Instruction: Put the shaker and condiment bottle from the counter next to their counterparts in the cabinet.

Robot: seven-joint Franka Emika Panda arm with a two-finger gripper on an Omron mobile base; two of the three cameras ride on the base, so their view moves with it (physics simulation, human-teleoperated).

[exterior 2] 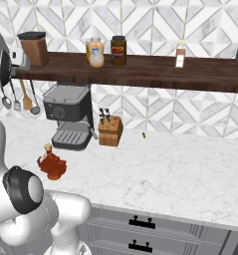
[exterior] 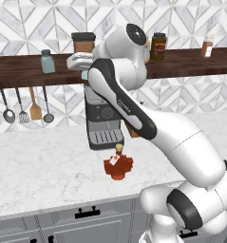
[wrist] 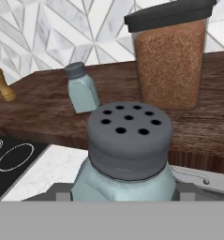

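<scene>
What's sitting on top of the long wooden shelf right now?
On the shelf: a blue-grey shaker, a tall brown canister, a cream jar, a dark jar and a slim red bottle. The arm covers the stretch behind it in the left view.

A rendered kitchen: marble table (exterior 2: 180, 164) over grey drawer fronts (exterior 2: 140, 229), patterned tile wall, coffee machine (exterior 2: 70, 122), knife block (exterior 2: 110, 130), hanging utensils (exterior: 24, 107), and a wooden shelf (exterior 2: 155, 69) carrying jars.

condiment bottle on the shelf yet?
No. The condiment bottle sits on the marble counter in front of the coffee machine, well below the cabinet.
</scene>
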